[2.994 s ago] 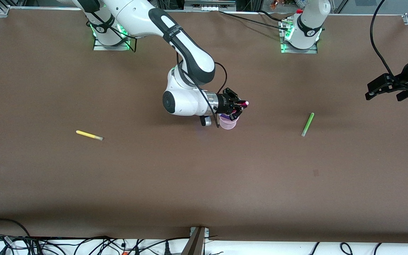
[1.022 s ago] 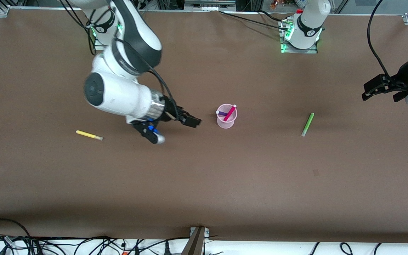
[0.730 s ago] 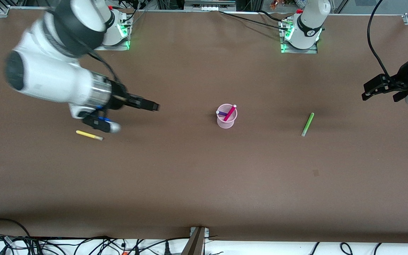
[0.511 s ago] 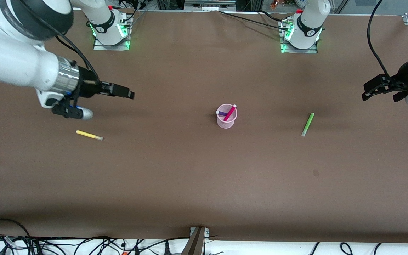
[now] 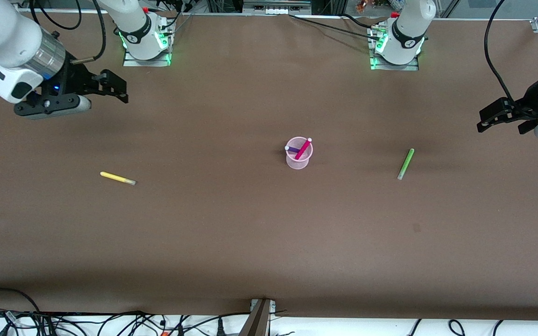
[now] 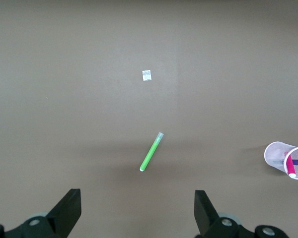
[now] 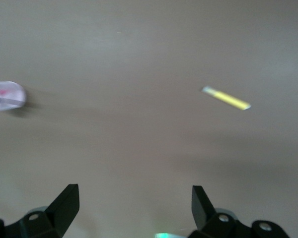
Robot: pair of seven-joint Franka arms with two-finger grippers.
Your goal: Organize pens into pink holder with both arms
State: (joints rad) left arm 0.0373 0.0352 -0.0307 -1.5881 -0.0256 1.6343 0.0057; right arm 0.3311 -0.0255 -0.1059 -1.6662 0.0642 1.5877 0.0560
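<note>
On the counter [image 5: 250, 242], the yellow pen [image 5: 117, 178] and green pen [image 5: 405, 164] lie nearest the camera, well apart, with the pink holder [image 5: 299, 153] between them already holding the magenta pen [image 5: 303, 148] and purple pen [image 5: 293, 149]. Over the counter's ends, the right gripper [image 5: 110, 87] and left gripper [image 5: 500, 113] hover wide open, empty. A careless drop could likely tip the light holder.

White jointed arms [image 5: 3, 28], black bands, silver wrist ring, black cables, green-lit bases [image 5: 147, 46].
</note>
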